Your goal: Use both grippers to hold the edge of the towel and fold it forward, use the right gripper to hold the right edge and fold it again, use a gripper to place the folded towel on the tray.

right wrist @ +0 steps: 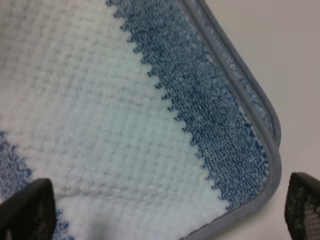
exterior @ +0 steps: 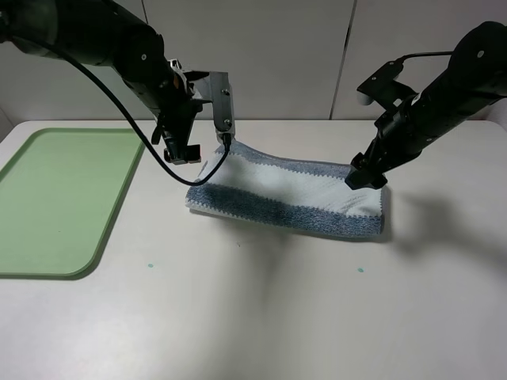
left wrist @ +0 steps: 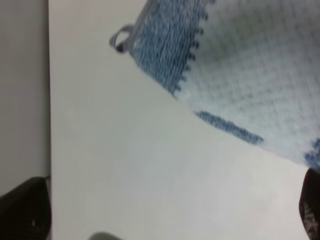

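Left gripper [exterior: 181, 150]: jaws spread wide, nothing between them but bare table [exterior: 261, 317]; it hangs just beside the towel's left end. Right gripper [exterior: 366, 176]: jaws likewise spread wide, gripping nothing, poised over the towel's right corner; contact cannot be confirmed. The towel [exterior: 289, 194] lies folded into a long band on the table's middle, left end slightly rumpled, corner loop [left wrist: 120, 39] showing, grey-piped hem [right wrist: 250, 100] rounding the right corner. The tray [exterior: 47, 198] sits at the table's left, apart from the towel
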